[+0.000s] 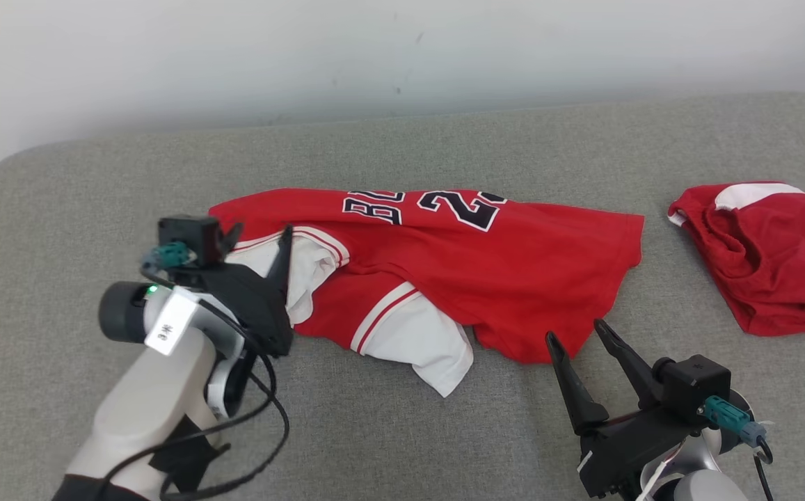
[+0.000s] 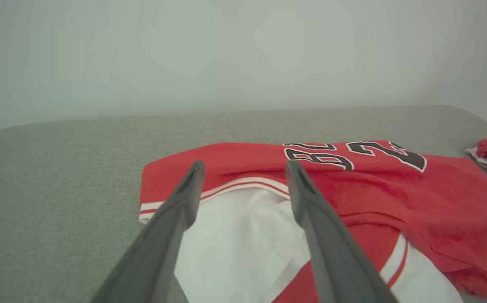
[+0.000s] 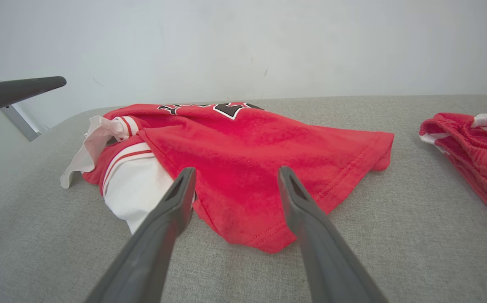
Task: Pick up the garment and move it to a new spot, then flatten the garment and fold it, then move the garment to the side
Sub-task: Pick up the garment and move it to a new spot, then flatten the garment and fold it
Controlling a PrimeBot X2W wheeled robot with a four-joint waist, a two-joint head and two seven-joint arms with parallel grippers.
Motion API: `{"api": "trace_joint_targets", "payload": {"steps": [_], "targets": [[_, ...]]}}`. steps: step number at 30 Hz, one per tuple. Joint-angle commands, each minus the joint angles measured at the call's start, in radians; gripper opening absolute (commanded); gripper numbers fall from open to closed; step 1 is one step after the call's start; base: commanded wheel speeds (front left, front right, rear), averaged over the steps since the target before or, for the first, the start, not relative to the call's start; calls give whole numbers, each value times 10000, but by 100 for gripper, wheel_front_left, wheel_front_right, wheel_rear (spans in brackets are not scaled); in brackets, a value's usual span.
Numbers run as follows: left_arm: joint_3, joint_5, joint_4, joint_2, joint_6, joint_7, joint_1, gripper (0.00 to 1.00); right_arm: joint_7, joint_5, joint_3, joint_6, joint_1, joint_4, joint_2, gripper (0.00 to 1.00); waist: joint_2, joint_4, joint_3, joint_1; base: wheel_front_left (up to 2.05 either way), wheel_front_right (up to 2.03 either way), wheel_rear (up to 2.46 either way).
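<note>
Though folded, jersey [image 1: 513,257] lettering [image 1: 423,207] half hidden.

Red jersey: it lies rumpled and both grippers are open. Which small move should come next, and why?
Probably lower the left gripper and close it on the white sleeve at its fingertips: that sleeve is bunched on the jersey, which must be flattened first. The right gripper stands open near the hem.
</note>
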Motion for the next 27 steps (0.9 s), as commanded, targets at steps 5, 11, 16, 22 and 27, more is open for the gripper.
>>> {"api": "trace_joint_targets", "payload": {"steps": [5,11,16,22,27], "targets": [[-454,160,-338,-59,-167,428,376,100,-46,20,5,-7,51,-40,-14,100,-1,15,50,0,0,0,0],[-834,299,-546,-20,-190,857,672,100,-64,91,35,-7,-49,-11,-14,100,-1,-51,152,0,0,0,0],[-1020,448,-523,108,9,985,716,100,-100,135,70,-7,-161,31,-14,100,-1,-178,268,0,0,0,0],[-1150,504,-152,233,109,1167,654,100,-164,139,87,-7,-241,68,-14,100,-1,-377,435,0,0,0,0],[-1259,712,335,370,421,1192,524,100,-213,142,112,-7,-282,110,-14,100,-1,-529,530,0,0,0,0]]}}
